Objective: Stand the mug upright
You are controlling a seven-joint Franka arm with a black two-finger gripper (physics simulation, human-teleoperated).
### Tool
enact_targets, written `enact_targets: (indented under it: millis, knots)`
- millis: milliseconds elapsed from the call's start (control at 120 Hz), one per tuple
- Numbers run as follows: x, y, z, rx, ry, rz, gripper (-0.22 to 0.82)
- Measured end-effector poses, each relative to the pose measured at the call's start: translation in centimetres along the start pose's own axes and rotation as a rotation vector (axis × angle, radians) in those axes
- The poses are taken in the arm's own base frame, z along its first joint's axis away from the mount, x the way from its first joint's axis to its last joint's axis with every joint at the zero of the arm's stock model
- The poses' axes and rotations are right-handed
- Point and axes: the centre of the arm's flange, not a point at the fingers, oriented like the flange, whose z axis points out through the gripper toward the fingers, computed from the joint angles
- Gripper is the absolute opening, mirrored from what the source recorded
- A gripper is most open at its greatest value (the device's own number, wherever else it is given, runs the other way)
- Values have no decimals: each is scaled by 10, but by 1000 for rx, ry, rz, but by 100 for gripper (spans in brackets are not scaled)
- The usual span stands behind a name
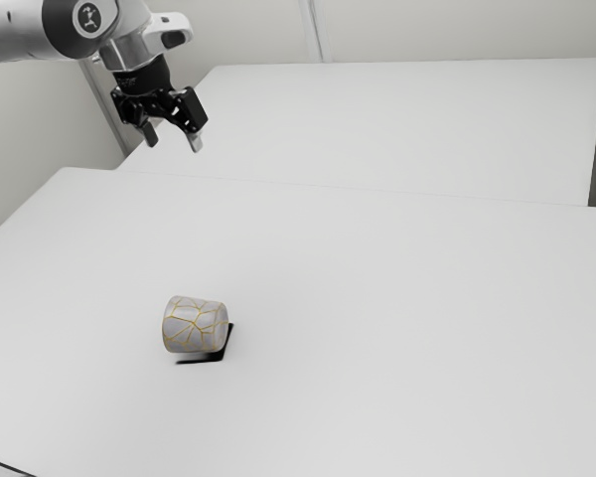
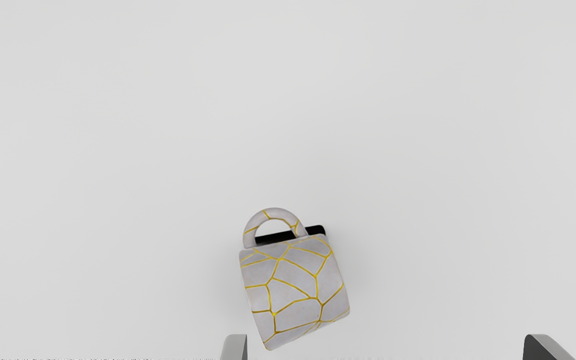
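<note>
A white mug with gold crack lines (image 2: 298, 290) lies on its side on the smooth white bench (image 1: 397, 397), well apart from my black jaws, which stand released and spread wide above, empty. Seen from my wrist, it sits off-centre, toward one grey fingertip (image 2: 235, 347); a straight descent without correction could drop that tip onto the curved wall and roll the mug away. Its looped handle (image 2: 274, 215) could snag a closing finger, and a grip slanted across the body might let it twist as I tilt it. Setting it down before it is fully turned would likely tip it over again. By the mug shows a flat black patch (image 1: 217, 357), object or shadow I cannot tell; if solid, it could unsettle the base. Beyond the bench spreads another broad white surface (image 1: 397, 124), backed by a pale wall (image 1: 457, 30) with a vertical seam.
</note>
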Motion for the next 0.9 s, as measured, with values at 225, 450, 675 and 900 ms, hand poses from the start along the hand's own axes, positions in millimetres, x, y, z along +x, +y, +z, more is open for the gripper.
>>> enact_targets:
  millis: [225,450,675,900]
  knots:
    - [-1,7,3,0,-10,3,60]
    - [-7,25,31,-42,-56,20,60]
    - [-25,44,80,-169,-121,16,60]
    - [-48,-45,127,-267,-117,-144,60]
